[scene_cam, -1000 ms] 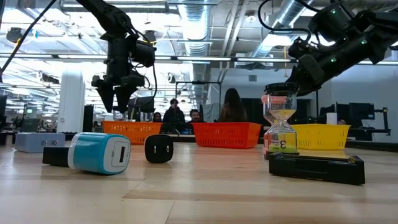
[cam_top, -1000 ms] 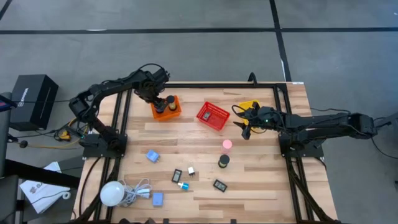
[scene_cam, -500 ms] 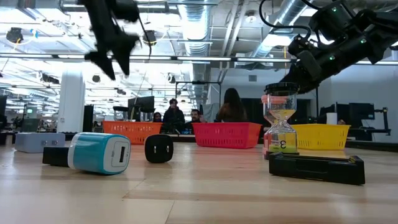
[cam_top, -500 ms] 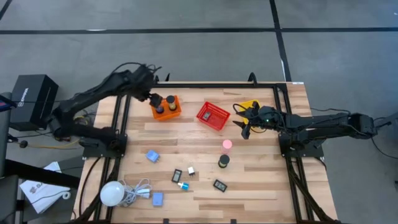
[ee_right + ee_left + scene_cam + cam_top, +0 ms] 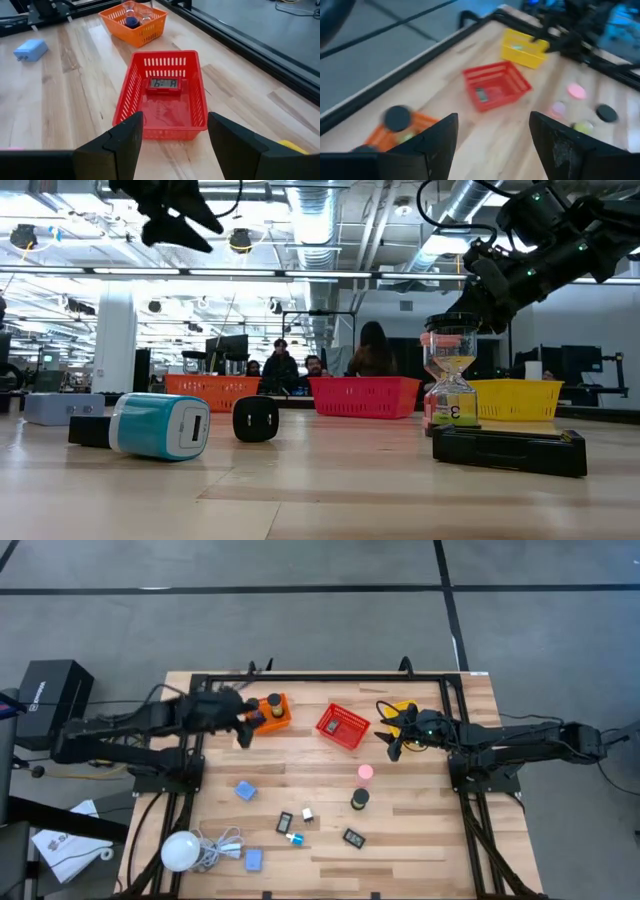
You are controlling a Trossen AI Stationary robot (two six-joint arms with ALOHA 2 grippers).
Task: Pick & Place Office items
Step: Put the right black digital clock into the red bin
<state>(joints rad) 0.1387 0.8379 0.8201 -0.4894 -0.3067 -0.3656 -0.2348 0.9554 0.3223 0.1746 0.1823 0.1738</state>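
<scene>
Wooden table (image 5: 420,840), open left gripper (image 5: 243,730) beside orange basket (image 5: 275,718), open right gripper (image 5: 392,745) near pink cylinder (image 5: 365,772)

A small clock (image 5: 163,84) lies in the middle basket (image 5: 125,107), loose items (image 5: 300,815) spread nearer the front.

Three mesh baskets line the tabletop's (image 5: 420,840) far edge: orange basket (image 5: 271,712), red basket (image 5: 342,726), yellow basket (image 5: 402,711). A white bulb (image 5: 181,850) with coiled white cable (image 5: 226,844) lies by the near left corner. People (image 5: 280,362) sit beyond.
</scene>
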